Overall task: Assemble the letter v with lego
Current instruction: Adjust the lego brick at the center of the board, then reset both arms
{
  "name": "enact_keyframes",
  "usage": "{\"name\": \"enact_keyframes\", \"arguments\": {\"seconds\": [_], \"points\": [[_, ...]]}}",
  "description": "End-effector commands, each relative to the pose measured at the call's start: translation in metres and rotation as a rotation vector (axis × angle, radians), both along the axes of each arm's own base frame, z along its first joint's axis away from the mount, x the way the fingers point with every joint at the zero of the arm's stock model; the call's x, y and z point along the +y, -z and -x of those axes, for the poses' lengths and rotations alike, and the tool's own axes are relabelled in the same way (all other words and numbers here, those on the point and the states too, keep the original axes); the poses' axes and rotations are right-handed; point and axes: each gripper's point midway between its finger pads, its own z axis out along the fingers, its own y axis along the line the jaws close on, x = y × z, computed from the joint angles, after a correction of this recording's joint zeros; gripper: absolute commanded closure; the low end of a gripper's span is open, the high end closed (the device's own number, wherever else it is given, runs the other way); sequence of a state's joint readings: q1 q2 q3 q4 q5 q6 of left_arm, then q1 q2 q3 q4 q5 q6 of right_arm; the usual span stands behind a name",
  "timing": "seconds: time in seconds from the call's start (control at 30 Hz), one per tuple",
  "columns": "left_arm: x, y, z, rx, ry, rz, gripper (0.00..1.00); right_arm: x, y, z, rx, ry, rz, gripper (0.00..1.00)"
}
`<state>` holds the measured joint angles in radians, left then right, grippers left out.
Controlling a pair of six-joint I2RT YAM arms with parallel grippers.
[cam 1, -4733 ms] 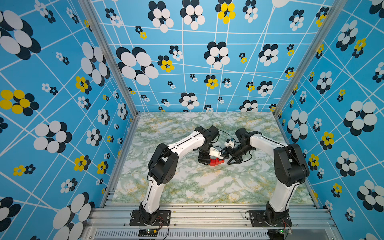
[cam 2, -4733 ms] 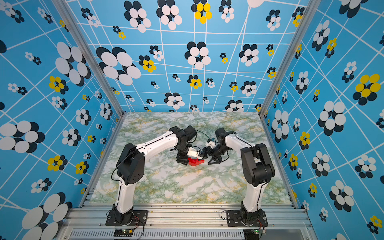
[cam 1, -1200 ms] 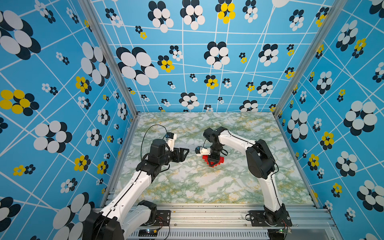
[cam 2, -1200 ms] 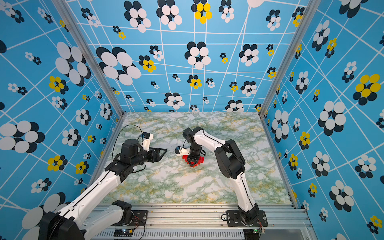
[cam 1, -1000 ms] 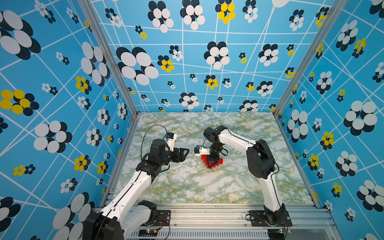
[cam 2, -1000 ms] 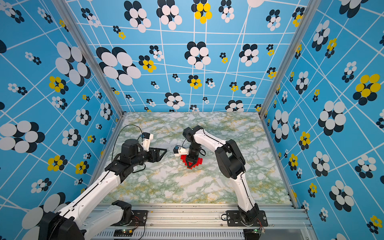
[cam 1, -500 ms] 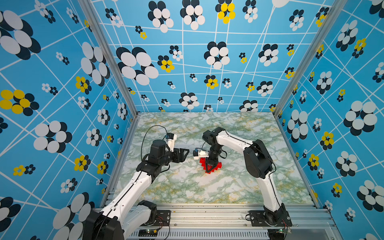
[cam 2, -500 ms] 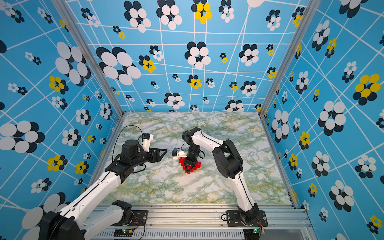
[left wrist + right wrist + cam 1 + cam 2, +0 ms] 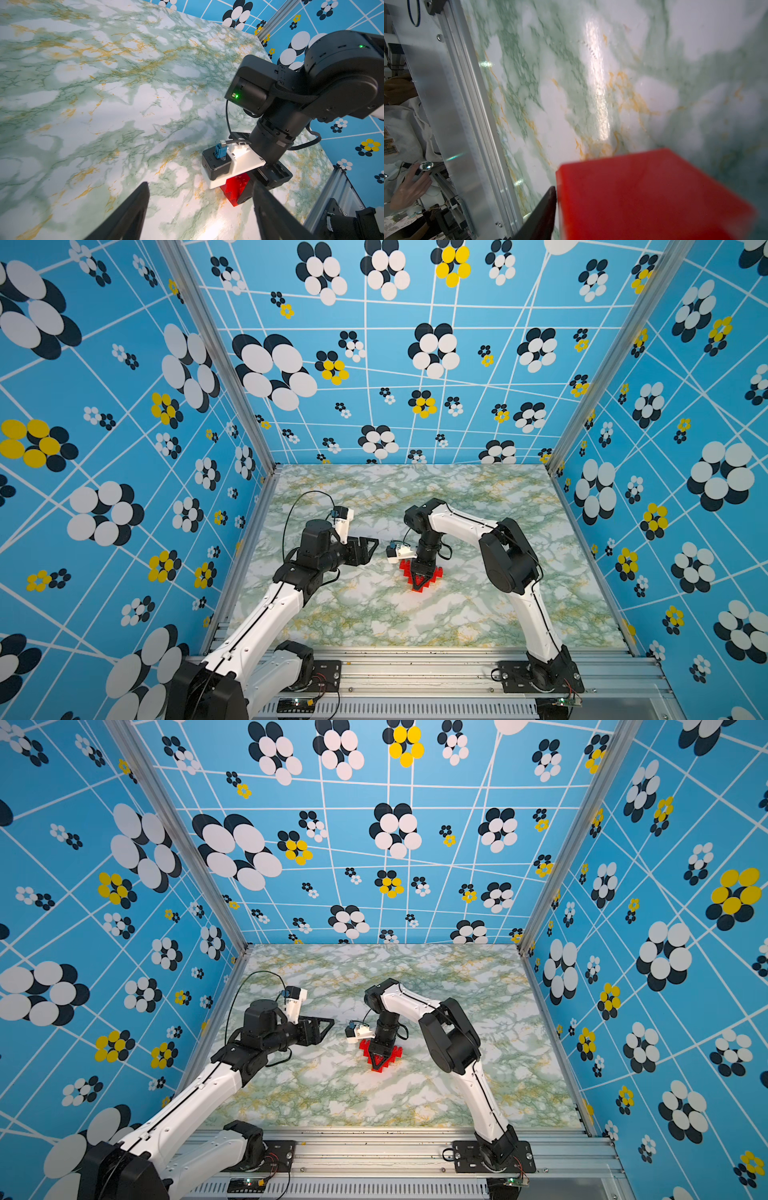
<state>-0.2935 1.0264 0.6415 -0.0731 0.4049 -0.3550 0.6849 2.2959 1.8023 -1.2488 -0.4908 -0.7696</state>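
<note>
Right tool (image 9: 420, 583) at red stepped letter v (image 9: 436, 573) on marbled table (image 9: 374, 614)

Stereo overhead, wrist close-ups, shared tabletop (image 9: 374, 614)

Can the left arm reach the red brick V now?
Probably not cleanly: the right gripper sits on the brick V, covering its middle. The left gripper is open, with bare table between.

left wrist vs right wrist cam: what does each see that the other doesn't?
Left wrist only: the right arm's wrist with its white camera mount over the lego, and the left gripper's spread, empty fingers. Right wrist only: a person's hand beyond the aluminium front rail, one dark right finger beside the blurred lego. Both: red lego on the marble table.
</note>
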Motion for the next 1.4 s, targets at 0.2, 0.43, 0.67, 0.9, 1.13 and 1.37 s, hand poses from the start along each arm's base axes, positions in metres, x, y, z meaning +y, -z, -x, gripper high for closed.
{"name": "enact_keyframes", "arguments": {"seconds": [0.2,0.43,0.67,0.9,1.13,1.37], "points": [[-0.001,0.003,-0.001,-0.004,0.011,0.007,0.21,-0.004,0.006,-0.007,-0.044,-0.016,0.042,0.27],[-0.001,0.001,-0.003,-0.008,0.011,0.004,0.21,-0.01,0.003,-0.018,-0.113,-0.014,0.076,0.26],[0.024,0.0,-0.014,-0.062,-0.09,-0.133,0.2,-0.034,-0.045,-0.083,-0.349,0.229,0.066,0.25],[0.11,0.035,-0.045,-0.114,-0.381,-0.506,0.0,-0.132,-0.075,-0.174,-0.679,0.874,0.051,0.15],[0.176,0.071,-0.057,-0.174,-0.56,-0.584,0.0,-0.289,-0.056,-0.174,-0.928,1.405,0.28,0.01],[0.186,0.071,-0.077,-0.239,-0.566,-0.543,0.0,-0.323,-0.026,-0.175,-0.988,1.491,0.329,0.01]]}}
